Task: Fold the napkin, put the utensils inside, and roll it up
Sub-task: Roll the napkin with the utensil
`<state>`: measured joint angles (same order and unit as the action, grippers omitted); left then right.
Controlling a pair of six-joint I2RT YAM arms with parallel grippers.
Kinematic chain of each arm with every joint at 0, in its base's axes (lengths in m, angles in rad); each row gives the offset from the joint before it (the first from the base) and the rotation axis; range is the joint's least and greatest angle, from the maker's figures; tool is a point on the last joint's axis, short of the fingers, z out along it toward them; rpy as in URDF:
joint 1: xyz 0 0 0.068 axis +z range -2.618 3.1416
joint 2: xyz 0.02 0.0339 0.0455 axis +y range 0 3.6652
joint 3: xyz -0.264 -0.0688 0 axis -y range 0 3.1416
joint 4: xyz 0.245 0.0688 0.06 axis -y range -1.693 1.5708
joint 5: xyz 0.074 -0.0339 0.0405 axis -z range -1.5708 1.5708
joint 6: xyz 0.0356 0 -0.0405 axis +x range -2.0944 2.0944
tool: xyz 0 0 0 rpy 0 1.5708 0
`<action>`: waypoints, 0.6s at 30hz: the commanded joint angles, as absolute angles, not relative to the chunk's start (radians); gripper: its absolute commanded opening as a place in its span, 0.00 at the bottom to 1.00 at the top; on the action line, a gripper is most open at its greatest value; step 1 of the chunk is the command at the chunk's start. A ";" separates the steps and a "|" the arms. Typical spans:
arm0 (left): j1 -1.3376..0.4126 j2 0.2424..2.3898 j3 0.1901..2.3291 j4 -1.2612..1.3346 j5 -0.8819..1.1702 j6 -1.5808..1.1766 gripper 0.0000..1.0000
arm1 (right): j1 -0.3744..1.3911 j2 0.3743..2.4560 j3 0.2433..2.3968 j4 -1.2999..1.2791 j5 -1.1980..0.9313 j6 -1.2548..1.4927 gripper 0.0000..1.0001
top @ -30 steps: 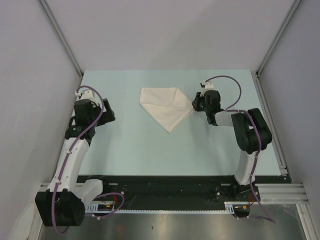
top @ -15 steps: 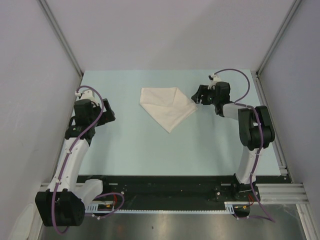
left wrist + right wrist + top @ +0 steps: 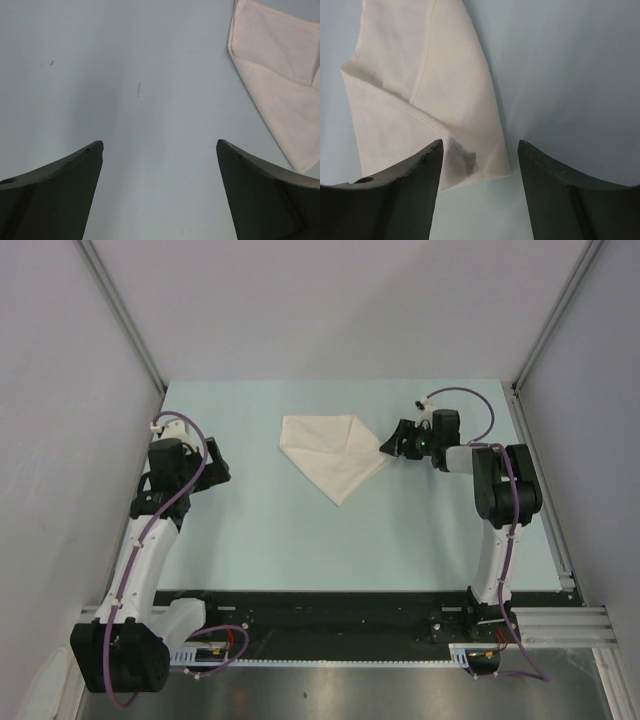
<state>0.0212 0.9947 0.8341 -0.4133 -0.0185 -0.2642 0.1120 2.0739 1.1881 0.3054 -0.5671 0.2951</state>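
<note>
The cream napkin lies folded on the pale blue table at mid-back. My right gripper is open at its right corner; in the right wrist view the napkin's corner lies just ahead between the open fingers, resting on the table. My left gripper is open and empty at the left, well apart from the napkin, whose edge shows in the left wrist view. The knife is out of view.
Grey side walls and metal frame posts close in the table on both sides. A black rail runs along the near edge between the arm bases.
My right gripper swung out to the right and came back to the napkin's right corner, lower and pointing left. The napkin and left arm have not moved.
</note>
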 commanded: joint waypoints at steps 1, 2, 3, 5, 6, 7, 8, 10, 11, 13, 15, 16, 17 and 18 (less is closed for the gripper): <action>0.028 0.988 0.862 -0.393 -0.008 -0.279 1.00 | 0.114 2.089 1.232 0.256 -0.584 0.291 0.60; 0.028 0.989 0.862 -0.394 -0.006 -0.279 1.00 | 0.114 2.091 1.235 0.244 -0.583 0.291 0.58; 0.029 0.989 0.862 -0.393 -0.008 -0.279 1.00 | 0.114 2.089 1.235 0.239 -0.581 0.291 0.56; 0.028 0.986 0.862 -0.393 -0.008 -0.279 1.00 | 0.114 2.089 1.233 0.224 -0.580 0.291 0.47; 0.028 0.986 0.862 -0.393 -0.008 -0.279 1.00 | 0.114 2.088 1.233 0.218 -0.580 0.291 0.45; 0.029 0.988 0.862 -0.393 -0.008 -0.279 1.00 | 0.114 2.088 1.235 0.213 -0.580 0.290 0.40; 0.029 0.986 0.862 -0.393 -0.008 -0.279 1.00 | 0.114 2.086 1.232 0.204 -0.583 0.293 0.38; 0.028 0.986 0.861 -0.393 -0.008 -0.279 1.00 | 0.114 2.085 1.230 0.198 -0.589 0.302 0.29; 0.028 0.986 0.861 -0.393 -0.008 -0.279 1.00 | 0.114 2.082 1.229 0.199 -0.589 0.314 0.26; 0.028 0.985 0.861 -0.393 -0.008 -0.281 1.00 | 0.114 2.066 1.189 0.233 -0.597 0.343 0.14; 0.028 0.983 0.859 -0.390 0.017 -0.282 0.99 | 0.115 2.039 1.140 0.273 -0.594 0.394 0.06; 0.028 0.983 0.859 -0.390 0.020 -0.282 1.00 | 0.114 2.033 1.122 0.284 -0.594 0.409 0.00; 0.029 0.980 0.858 -0.388 0.028 -0.284 1.00 | 0.115 2.013 1.106 0.300 -0.597 0.428 0.00; 0.029 0.979 0.854 -0.385 0.035 -0.288 1.00 | 0.117 2.003 1.071 0.304 -0.582 0.454 0.00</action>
<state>0.0212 0.9947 0.8341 -0.4133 -0.0048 -0.2646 0.1120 2.0701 1.1511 0.2642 -0.5747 0.3607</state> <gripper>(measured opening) 0.996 0.025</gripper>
